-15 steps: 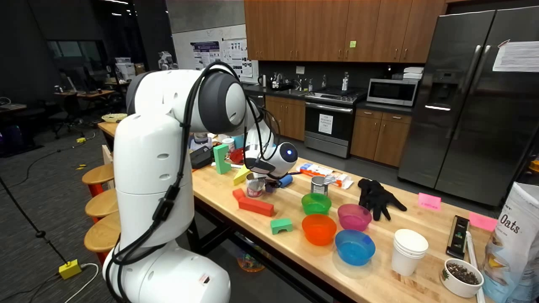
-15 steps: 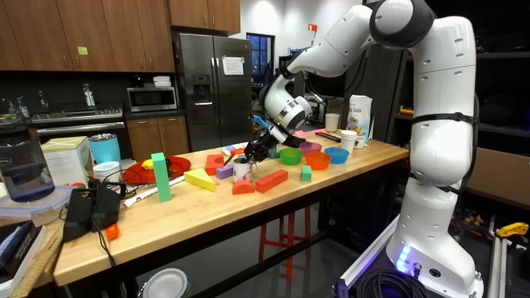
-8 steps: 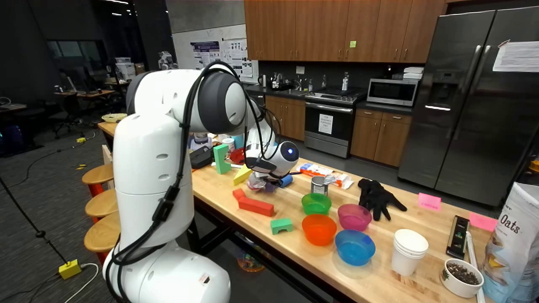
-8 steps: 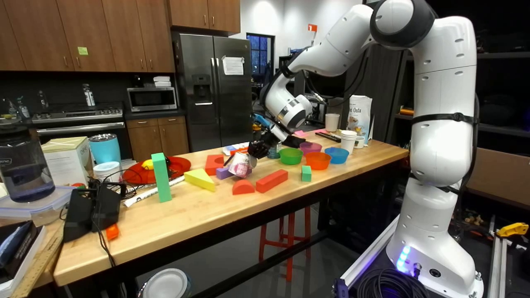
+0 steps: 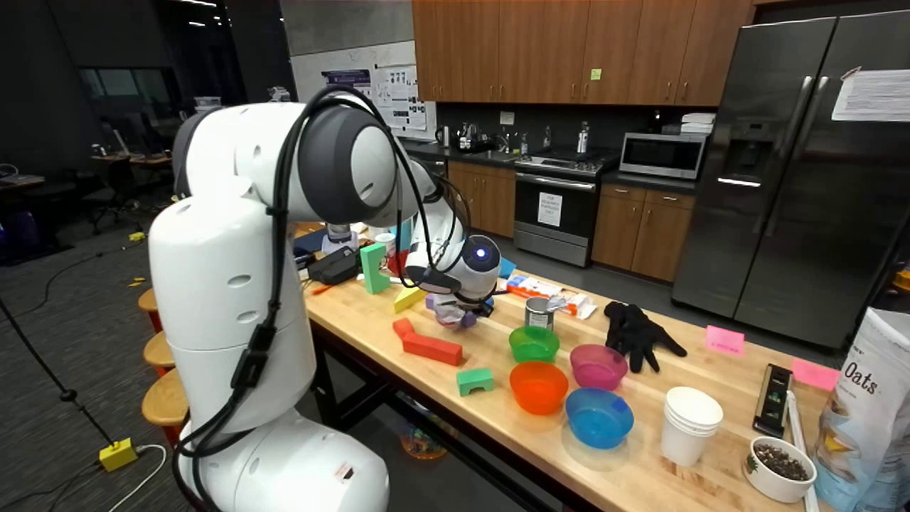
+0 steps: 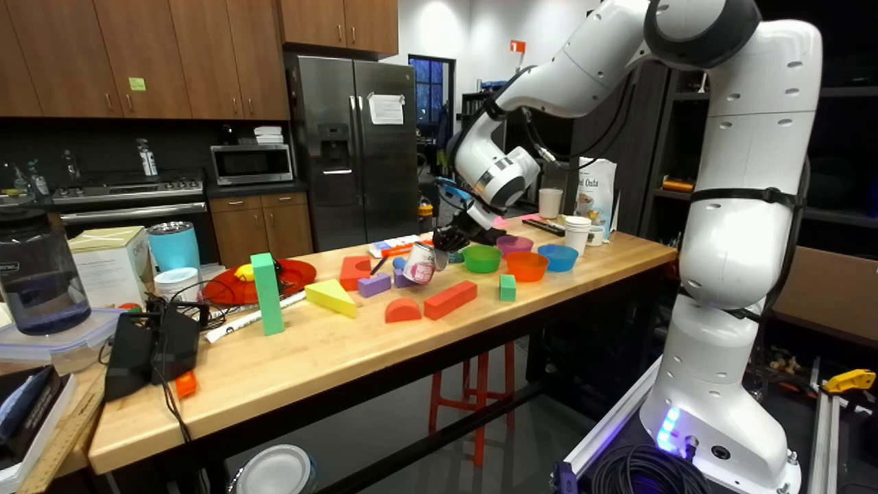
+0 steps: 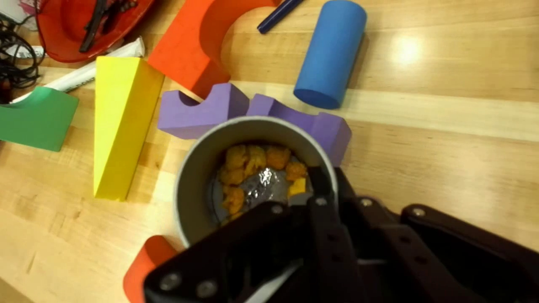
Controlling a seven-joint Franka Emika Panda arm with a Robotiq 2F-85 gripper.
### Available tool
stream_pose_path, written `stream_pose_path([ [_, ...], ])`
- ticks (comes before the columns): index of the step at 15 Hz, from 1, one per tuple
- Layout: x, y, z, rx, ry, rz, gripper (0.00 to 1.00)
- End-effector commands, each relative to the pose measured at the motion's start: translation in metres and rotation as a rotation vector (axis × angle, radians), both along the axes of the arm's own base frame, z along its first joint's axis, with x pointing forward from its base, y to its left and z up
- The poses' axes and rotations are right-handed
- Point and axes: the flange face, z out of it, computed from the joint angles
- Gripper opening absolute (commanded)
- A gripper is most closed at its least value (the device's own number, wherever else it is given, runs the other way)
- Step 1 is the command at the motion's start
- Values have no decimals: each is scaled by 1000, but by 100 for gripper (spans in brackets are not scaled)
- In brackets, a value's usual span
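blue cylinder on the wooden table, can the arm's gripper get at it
Probably not: the black gripper is shut on the pink-and-white metal can, so it likely must release that before grasping the blue cylinder.

Observe the can (image 6: 420, 263) in an exterior view: white with pink print, tilted off vertical. You have it gripped at one side of the rim. In the wrist view, its round mouth is open to you, its inner wall grey; orange-brown lumps (image 7: 240, 164) ring part of the shiny bottom. It is near two purple blocks (image 7: 206, 114); you cannot tell whether its base touches the tabletop (image 6: 309, 336).
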Motion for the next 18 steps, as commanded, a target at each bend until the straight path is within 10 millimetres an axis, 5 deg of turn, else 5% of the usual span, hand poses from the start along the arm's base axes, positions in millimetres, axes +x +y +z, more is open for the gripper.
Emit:
stream_pose_path([
  [1, -48, -18, 27, -40, -41, -130, 1],
  [10, -125, -62, 42, -75, -85, -333, 1],
  [18, -141, -136, 47, -68, -98, -520, 1],
])
